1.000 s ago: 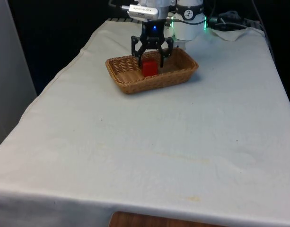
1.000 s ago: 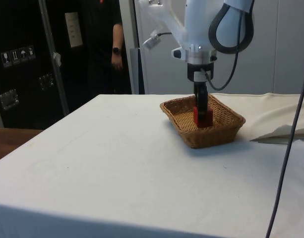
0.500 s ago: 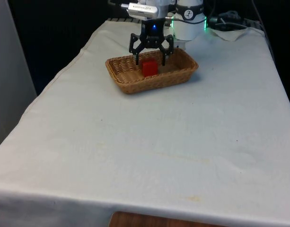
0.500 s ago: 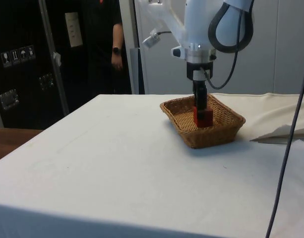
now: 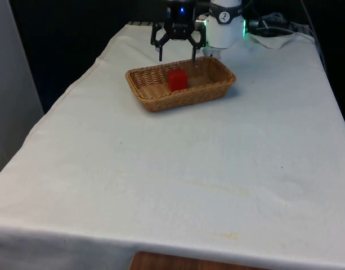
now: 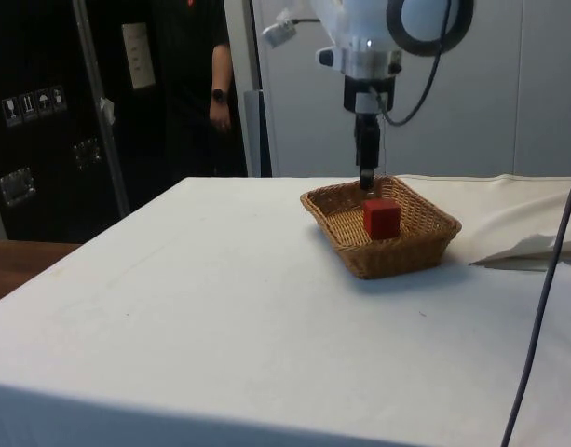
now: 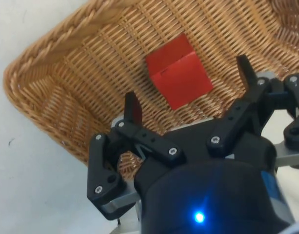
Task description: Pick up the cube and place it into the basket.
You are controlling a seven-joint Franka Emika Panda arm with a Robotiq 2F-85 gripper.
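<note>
Above basket (image 5: 161,99), claw (image 5: 177,55) spread, cube (image 5: 177,80) free.

Honestly not much to read here. In the side view, off at about 9 o'clock from the basket (image 6: 397,259), the dark cabinet (image 6: 43,186) has a short row of little white stickers (image 6: 31,104) with what look like pictograms on them, but they're too small for me to make out. A bit further round, at roughly 10 o'clock from the basket, a pale sheet (image 6: 137,56) is stuck on the same dark cabinet front, and any print on it is too faint to read. So no words, brand names or numbers I can actually make out.
</note>
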